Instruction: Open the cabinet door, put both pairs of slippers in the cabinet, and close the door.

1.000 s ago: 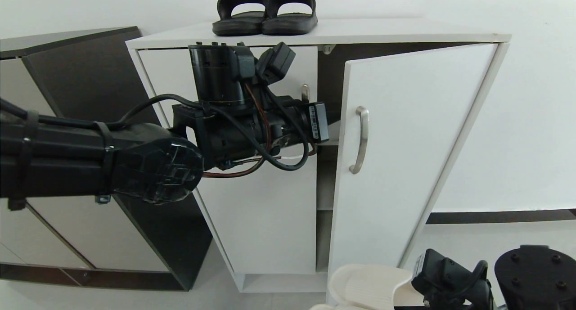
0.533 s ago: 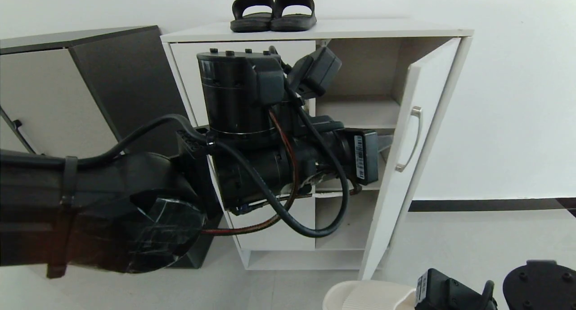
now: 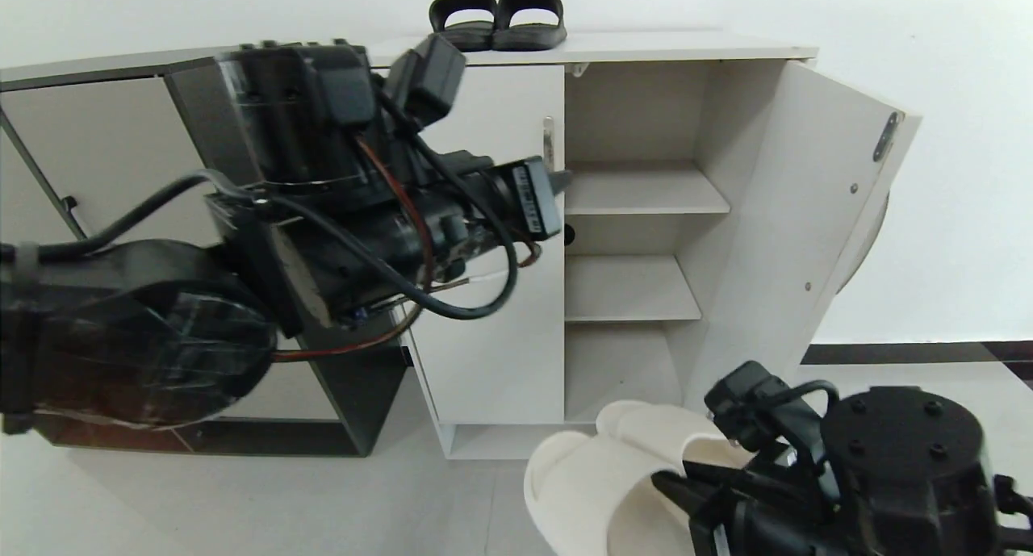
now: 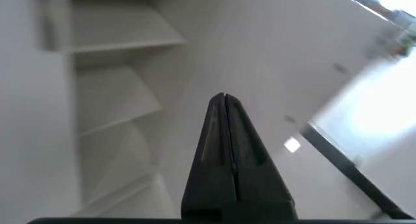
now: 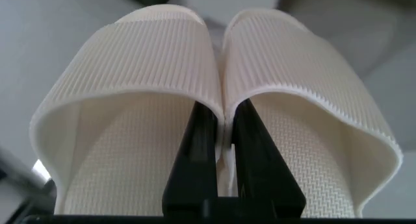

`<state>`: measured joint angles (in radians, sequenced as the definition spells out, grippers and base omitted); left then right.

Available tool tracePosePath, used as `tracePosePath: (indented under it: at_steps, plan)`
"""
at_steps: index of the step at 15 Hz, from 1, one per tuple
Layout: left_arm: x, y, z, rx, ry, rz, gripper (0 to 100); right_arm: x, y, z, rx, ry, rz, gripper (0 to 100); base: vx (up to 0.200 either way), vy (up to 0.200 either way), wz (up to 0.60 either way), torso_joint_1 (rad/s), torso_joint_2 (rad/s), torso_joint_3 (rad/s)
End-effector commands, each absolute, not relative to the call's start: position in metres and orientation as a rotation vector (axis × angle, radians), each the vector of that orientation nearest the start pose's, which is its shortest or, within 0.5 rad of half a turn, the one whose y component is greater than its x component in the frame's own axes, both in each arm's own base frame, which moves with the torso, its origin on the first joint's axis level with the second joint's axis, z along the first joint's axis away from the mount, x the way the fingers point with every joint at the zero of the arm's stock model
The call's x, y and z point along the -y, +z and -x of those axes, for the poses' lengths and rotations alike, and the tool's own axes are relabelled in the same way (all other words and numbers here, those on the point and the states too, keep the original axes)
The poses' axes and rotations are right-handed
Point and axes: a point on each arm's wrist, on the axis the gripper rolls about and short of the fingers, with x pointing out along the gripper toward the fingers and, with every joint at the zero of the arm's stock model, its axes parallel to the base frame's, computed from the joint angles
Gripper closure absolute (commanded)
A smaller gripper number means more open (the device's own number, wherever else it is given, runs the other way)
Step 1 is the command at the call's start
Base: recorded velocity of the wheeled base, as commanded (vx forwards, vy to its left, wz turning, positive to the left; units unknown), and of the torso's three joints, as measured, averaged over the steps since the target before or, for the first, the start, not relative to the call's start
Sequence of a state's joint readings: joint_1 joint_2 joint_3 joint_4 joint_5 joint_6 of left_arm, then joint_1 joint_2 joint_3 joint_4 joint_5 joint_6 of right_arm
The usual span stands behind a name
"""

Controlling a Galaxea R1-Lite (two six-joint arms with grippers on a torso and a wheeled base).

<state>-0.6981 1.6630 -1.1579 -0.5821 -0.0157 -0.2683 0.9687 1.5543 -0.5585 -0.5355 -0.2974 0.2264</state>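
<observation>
At the cabinet point(image 3: 637, 46), the door point(image 3: 795, 233) has swung fully open.

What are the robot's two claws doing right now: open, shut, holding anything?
Left gripper: shut, holding nothing.
Right gripper: shut on the pair of cream ribbed slippers, pinching their inner strap edges together.

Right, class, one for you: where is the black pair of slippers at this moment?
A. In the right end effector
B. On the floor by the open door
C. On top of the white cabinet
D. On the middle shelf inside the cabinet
C: the black slippers sit side by side on top of the white cabinet; the right end effector grips the cream slippers instead.
</observation>
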Motion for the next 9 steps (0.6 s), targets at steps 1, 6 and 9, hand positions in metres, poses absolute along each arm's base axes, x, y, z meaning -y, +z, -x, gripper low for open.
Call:
tracePosePath:
  at_steps: [1,6,9]
  plan:
    - [0.148,0.304,-0.216,0.035,-0.535,0.266,100,-0.215,0.14,-0.189,-0.443,0.381,0.042,100,0.0,0.0,0.0,0.0,0.0,0.0]
    - [0.062,0.254,-0.151,-0.042,-0.051,0.093,100,-0.218,0.133,-0.235,-0.361,0.163,0.012,100,0.0,0.0,0.0,0.0,0.0,0.0]
    - [0.018,0.218,-0.114,-0.059,0.16,0.089,100,-0.209,0.133,-0.244,-0.352,0.101,0.013,100,0.0,0.0,0.0,0.0,0.0,0.0]
